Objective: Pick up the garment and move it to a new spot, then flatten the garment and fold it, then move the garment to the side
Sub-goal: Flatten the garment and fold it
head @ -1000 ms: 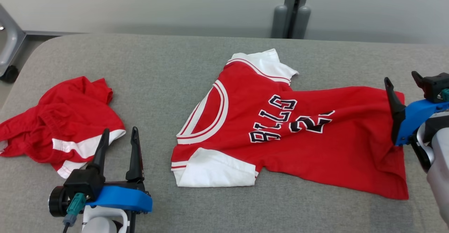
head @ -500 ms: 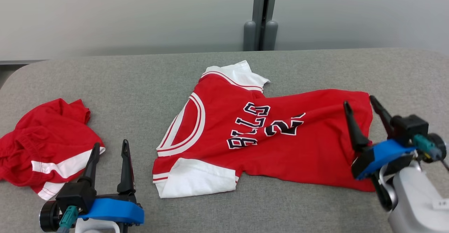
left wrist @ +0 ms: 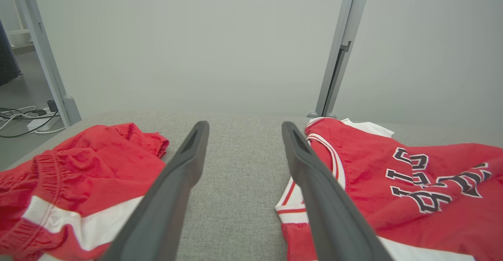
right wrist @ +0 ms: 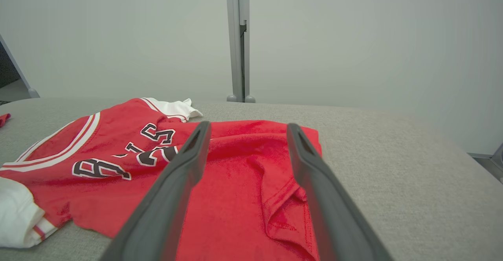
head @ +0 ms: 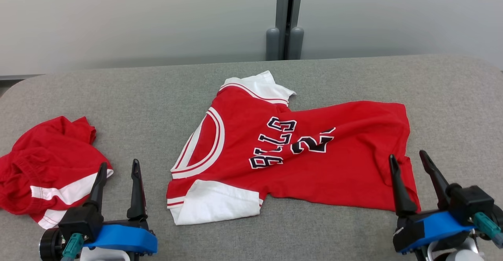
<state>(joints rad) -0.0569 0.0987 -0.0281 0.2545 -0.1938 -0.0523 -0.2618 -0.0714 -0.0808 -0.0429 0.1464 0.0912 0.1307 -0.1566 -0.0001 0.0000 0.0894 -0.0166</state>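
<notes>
The red jersey (head: 298,155) lies spread but creased in the middle of the grey tabletop (head: 137,92). We hold our right gripper (head: 407,155) at the jersey's near right corner, fingers wide, gripping nothing. Our left gripper (head: 119,163) hovers left of the jersey, fingers wide, with crumpled red shorts (head: 47,162) farther left.

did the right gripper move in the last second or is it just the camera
Yes. Against the red jersey, the right gripper has drawn back from the hem's far corner to its near corner, toward the robot, and it is open.
</notes>
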